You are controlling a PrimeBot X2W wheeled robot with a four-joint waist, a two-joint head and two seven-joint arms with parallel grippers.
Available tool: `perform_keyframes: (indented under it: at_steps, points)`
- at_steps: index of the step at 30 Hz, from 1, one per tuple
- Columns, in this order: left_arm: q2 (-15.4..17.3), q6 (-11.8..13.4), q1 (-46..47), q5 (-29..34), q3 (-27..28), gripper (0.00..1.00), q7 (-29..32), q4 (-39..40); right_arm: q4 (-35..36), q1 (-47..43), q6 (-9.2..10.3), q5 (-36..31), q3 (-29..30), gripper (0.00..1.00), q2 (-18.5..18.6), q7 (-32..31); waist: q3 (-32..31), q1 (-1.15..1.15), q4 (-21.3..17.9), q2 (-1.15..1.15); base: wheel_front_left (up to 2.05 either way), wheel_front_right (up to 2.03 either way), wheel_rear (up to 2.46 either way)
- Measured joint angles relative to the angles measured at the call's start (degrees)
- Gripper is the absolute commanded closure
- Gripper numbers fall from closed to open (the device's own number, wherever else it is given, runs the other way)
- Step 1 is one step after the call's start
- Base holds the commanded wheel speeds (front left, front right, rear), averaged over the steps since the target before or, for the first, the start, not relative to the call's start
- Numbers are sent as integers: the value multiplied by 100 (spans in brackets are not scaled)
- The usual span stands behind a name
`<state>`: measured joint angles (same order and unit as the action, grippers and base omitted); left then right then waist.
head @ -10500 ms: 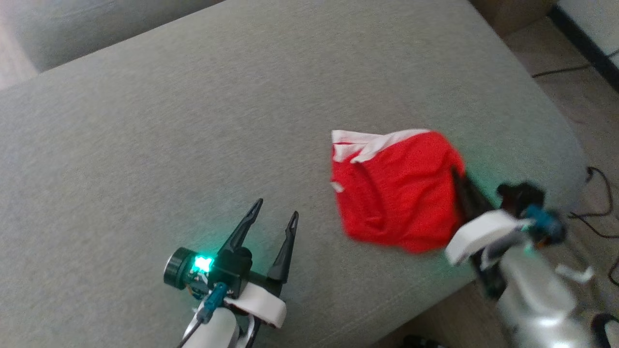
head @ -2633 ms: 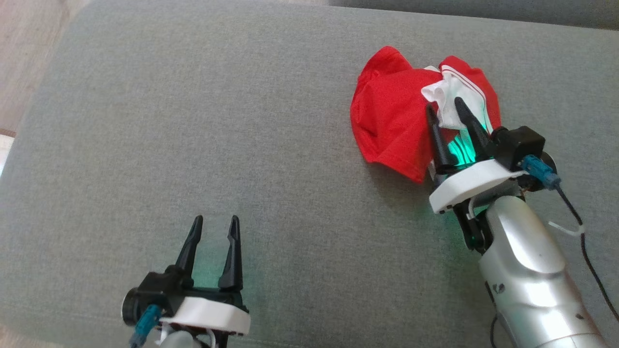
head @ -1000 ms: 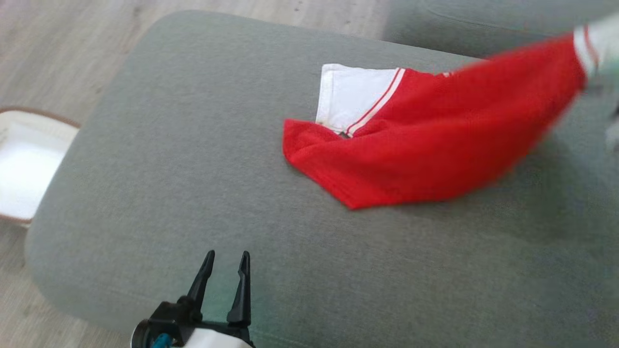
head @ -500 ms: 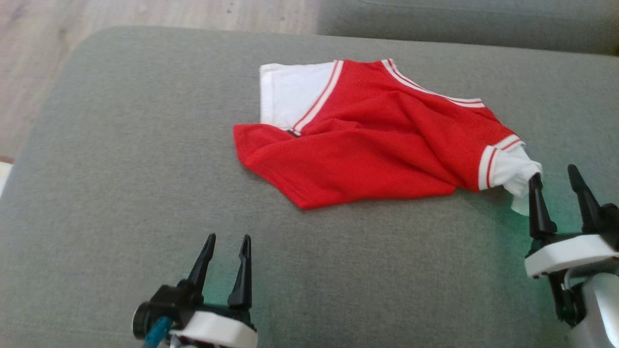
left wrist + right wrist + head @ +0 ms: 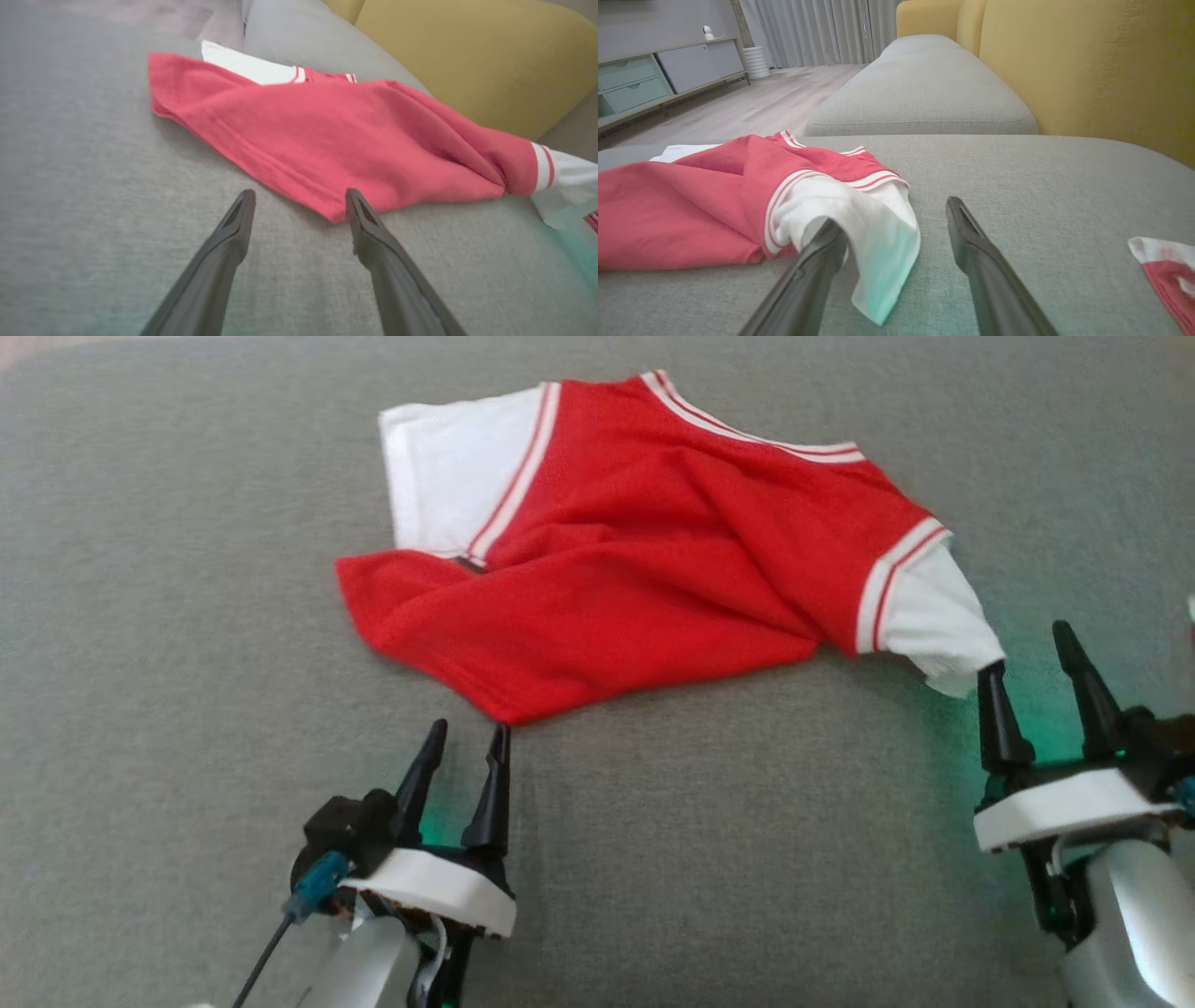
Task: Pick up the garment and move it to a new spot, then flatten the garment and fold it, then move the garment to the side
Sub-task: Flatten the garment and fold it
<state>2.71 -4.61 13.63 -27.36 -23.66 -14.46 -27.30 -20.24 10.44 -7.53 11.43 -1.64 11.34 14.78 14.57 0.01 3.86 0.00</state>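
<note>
The right gripper (image 5: 1027, 649) has let go; the rumpled red-and-white knit shirt (image 5: 635, 569) lies upper-centre on the grey fabric sofa cushion (image 5: 187, 709). Both grippers stand wide. Flattening seems next: left gripper (image 5: 470, 728) to pinch the near hem.

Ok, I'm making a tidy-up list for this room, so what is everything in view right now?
shirt: one, red with white sleeves, lying rumpled on the seat cushion
seat cushion: one, grey, under the shirt
second cushion: one, grey, beyond the first
backrest cushions: at least two, yellow, behind the seats
cloth scrap: one, red and white, on the seat, apart from the shirt
cabinet: one, grey and pale green, by the far wall
pot: one, white, on the floor by the cabinet
curtains: pale grey, far wall
floor: pale wood
left gripper: dark fingers, open, at the shirt's near corner
right gripper: dark fingers, open, by the white sleeve
</note>
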Motion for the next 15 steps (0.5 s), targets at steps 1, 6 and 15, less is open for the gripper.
perform_keyframes:
  at_steps: [1,6,15]
  points:
    - [1,-32,50,-53,-56,0,0,-121,3,24,0,1,-10,0,0,0,38,0,-58,0,0,0,0]
    - [8,-126,209,-292,-199,0,-32,-371,93,207,0,18,-33,0,0,0,219,0,-307,0,0,0,0]
    - [55,-147,627,-367,-227,19,-74,-382,143,325,0,68,-140,0,-69,0,431,0,-587,0,0,0,0]
